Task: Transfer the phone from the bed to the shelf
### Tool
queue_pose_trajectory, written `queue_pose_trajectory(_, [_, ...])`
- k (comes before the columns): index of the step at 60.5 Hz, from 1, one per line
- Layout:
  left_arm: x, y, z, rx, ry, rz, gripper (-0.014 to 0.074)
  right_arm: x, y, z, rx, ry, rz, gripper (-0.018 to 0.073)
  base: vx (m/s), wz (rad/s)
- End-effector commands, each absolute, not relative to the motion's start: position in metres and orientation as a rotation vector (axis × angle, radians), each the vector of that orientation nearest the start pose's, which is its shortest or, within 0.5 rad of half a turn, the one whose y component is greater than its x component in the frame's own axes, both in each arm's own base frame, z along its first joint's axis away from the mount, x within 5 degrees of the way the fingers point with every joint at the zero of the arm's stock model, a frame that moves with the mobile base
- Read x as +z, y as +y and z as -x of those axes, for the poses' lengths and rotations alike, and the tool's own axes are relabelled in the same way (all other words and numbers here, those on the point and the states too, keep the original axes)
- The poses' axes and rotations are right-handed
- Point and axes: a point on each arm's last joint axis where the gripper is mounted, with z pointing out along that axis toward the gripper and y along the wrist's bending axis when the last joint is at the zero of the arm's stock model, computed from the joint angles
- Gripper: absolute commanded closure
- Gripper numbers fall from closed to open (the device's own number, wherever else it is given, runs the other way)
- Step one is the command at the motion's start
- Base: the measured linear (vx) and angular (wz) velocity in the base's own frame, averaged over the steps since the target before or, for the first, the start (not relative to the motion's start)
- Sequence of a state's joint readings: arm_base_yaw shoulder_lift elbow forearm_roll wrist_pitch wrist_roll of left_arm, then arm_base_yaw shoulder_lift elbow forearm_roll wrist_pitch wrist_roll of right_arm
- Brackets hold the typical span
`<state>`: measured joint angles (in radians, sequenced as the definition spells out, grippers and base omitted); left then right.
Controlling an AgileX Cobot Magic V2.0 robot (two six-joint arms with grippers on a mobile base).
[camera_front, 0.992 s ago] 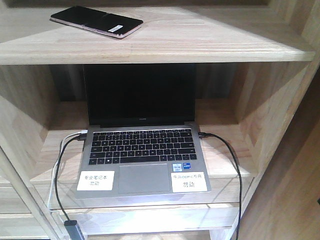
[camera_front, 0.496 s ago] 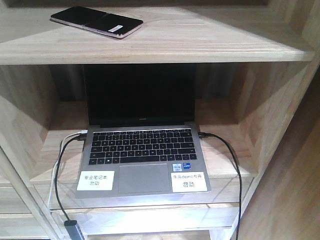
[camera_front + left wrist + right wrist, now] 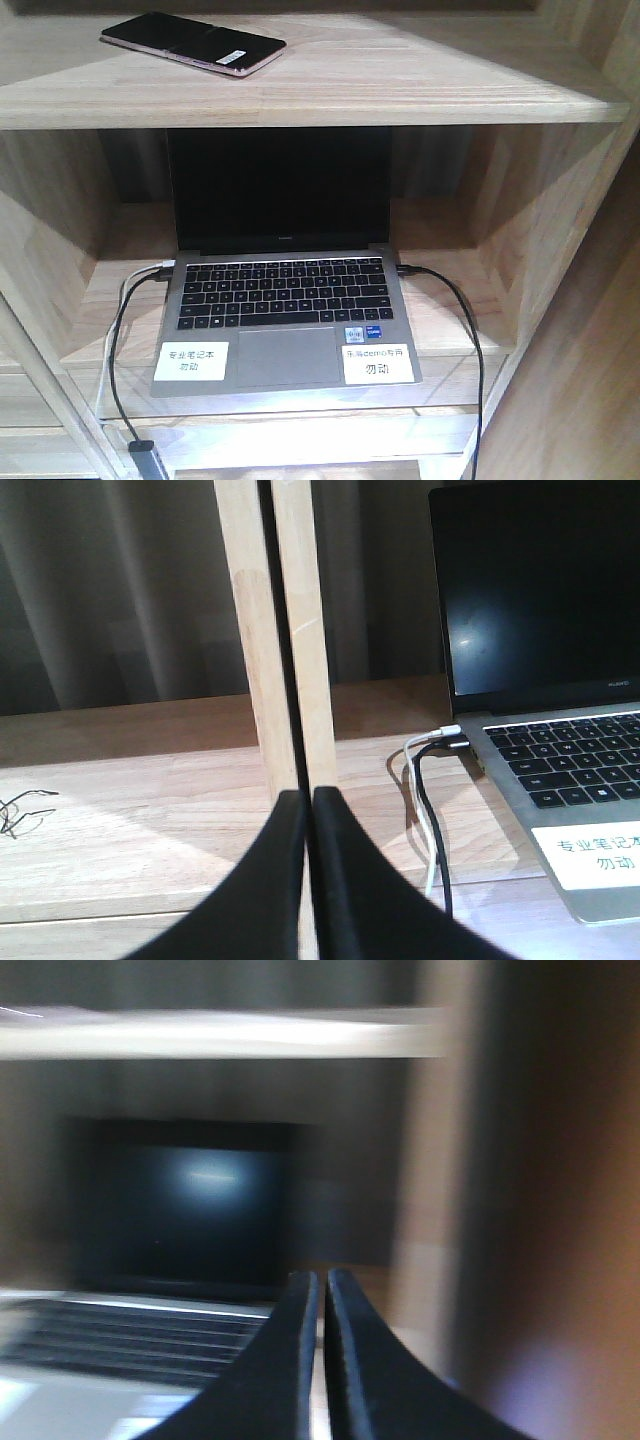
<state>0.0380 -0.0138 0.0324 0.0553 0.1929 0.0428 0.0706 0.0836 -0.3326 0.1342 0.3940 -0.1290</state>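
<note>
The phone (image 3: pixel 192 42), a glossy black slab with a white sticker and pinkish edges, lies flat on the top board of the light-wood shelf (image 3: pixel 420 80), towards its left. No gripper touches it, and neither gripper appears in the front view. My left gripper (image 3: pixel 308 798) is shut with nothing between its fingers, low before a wooden upright (image 3: pixel 275 630) of the shelf. Blurred in its own view, my right gripper (image 3: pixel 322 1278) is shut and empty too, in front of the laptop (image 3: pixel 190 1220). The bed is out of view.
An open grey laptop (image 3: pixel 285 290) with two white labels stands on the lower board of the shelf. Black and white cables (image 3: pixel 120 330) hang from its left side and a black cable (image 3: pixel 470 340) from its right. Slanted side panels (image 3: pixel 545 220) close in that compartment.
The front view has barely changed: the phone and the laptop stay where they were. The small grey plug at the bottom edge has not moved.
</note>
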Motion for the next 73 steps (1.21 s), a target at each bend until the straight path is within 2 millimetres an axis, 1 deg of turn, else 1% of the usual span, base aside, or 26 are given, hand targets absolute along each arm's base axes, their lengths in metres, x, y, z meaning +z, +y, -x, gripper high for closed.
queue_pose_trajectory(1, [0.201, 0.003, -0.055, 0.104, 1.588, -0.036, 0.0596, 0.285, 0.003, -0.046, -0.005, 1.549, 0.058, 0.0563, 0.00, 0.00])
queue_pose_trajectory(10, [0.201, 0.003, -0.055, 0.104, 1.588, -0.036, 0.0596, 0.257, 0.000, -0.047, -0.060, 1.527, 0.012, 0.0563, 0.00, 0.00])
queue_pose_trajectory(18, [0.201, 0.003, -0.055, 0.104, 1.588, -0.036, 0.0596, 0.236, -0.001, -0.048, -0.072, 1.526, 0.004, 0.0563, 0.00, 0.00])
queue_pose_trajectory(24, [0.201, 0.003, -0.055, 0.104, 1.588, -0.036, 0.0596, 0.218, -0.002, -0.052, -0.076, 1.559, 0.007, 0.0563, 0.00, 0.00])
queue_pose_trajectory(31, [0.201, 0.003, -0.055, 0.104, 1.588, -0.036, 0.0596, 0.197, -0.003, -0.056, -0.081, 1.550, -0.003, 0.0563, 0.00, 0.00])
queue_pose_trajectory(73, [0.201, 0.003, -0.055, 0.104, 1.588, -0.036, 0.0596, 0.196, -0.003, -0.056, -0.086, 1.566, 0.004, 0.0563, 0.00, 0.00])
